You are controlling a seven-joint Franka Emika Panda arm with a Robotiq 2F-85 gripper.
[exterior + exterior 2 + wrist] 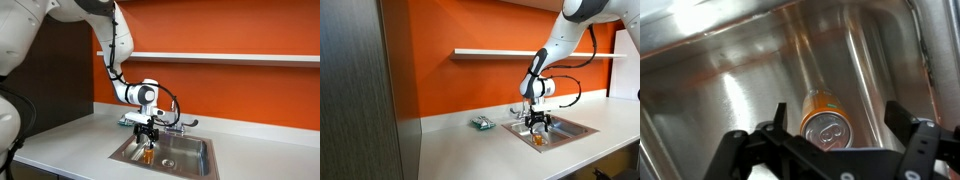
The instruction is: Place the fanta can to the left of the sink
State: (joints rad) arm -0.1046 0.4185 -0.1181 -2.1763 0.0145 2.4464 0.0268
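Note:
The fanta can is a small orange can with a silver top. It stands inside the steel sink, and it also shows in both exterior views. My gripper hangs just above it with its fingers spread on either side of the can, not touching it. In both exterior views the gripper points down into the sink basin, right over the can.
A chrome faucet stands at the back rim of the sink. A flat teal-and-white object lies on the counter beside the sink. A shelf runs along the orange wall. A dark cabinet stands at the counter's end.

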